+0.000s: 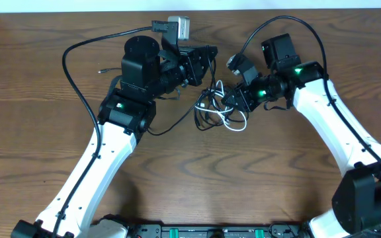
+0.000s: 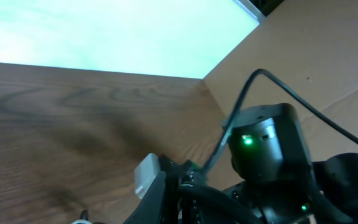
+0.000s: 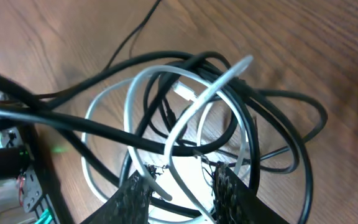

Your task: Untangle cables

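Note:
The cables [image 1: 215,109] hang in one tangle from my left gripper, over the table's middle: black loops [image 3: 272,124] wound through a white cable [image 3: 191,106], whose loop [image 1: 235,123] sticks out at the front. My right gripper [image 3: 182,190] is open just over the tangle, with white strands and a black strand passing between its fingers; in the overhead view it [image 1: 233,99] is at the tangle's right edge. My left gripper [image 1: 202,65] holds the tangle at its upper left. Its dark fingers [image 2: 185,199] show only at the bottom edge of the left wrist view, and their gap is hidden.
A thin black cable end [image 1: 157,129] trails left from the tangle under my left arm. Thick black arm wires arc over the table at back left [image 1: 71,73] and back right [image 1: 290,21]. The right arm's wrist [image 2: 266,149] shows at the lower right of the left wrist view.

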`<action>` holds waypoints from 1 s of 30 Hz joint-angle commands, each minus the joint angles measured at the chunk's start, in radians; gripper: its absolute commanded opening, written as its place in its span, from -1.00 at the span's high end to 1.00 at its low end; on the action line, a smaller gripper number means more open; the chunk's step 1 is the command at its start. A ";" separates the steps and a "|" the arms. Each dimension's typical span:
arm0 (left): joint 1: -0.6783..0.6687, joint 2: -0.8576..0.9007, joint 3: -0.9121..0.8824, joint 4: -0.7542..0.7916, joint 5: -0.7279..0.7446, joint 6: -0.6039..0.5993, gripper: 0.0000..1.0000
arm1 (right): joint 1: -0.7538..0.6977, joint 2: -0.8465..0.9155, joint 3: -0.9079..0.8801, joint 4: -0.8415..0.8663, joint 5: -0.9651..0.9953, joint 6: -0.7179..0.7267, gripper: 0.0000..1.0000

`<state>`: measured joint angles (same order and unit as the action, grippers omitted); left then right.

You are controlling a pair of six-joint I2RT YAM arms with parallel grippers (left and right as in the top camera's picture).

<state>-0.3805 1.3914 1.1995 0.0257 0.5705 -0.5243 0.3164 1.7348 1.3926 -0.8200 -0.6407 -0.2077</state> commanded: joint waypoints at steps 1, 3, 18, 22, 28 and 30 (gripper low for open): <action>0.004 -0.023 0.018 0.005 0.002 -0.009 0.85 | 0.013 0.035 -0.001 0.006 0.009 0.013 0.42; 0.004 -0.023 0.018 0.005 0.002 -0.009 0.85 | 0.013 0.045 -0.001 0.011 0.010 0.013 0.48; 0.005 -0.022 0.018 -0.118 -0.127 0.027 0.85 | -0.104 -0.078 0.002 0.011 -0.026 0.107 0.98; 0.005 -0.022 0.018 -0.203 -0.228 0.034 0.87 | -0.201 -0.192 0.002 0.003 -0.027 0.133 0.98; 0.005 -0.022 0.018 -0.320 -0.374 0.060 0.85 | -0.367 -0.340 0.002 -0.015 -0.033 0.171 0.98; 0.005 -0.022 0.018 -0.359 -0.423 0.066 0.85 | -0.421 -0.379 0.002 -0.023 -0.050 0.171 0.98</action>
<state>-0.3805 1.3914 1.1995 -0.3069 0.2687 -0.4915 -0.0513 1.3968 1.3903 -0.8364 -0.6552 -0.0647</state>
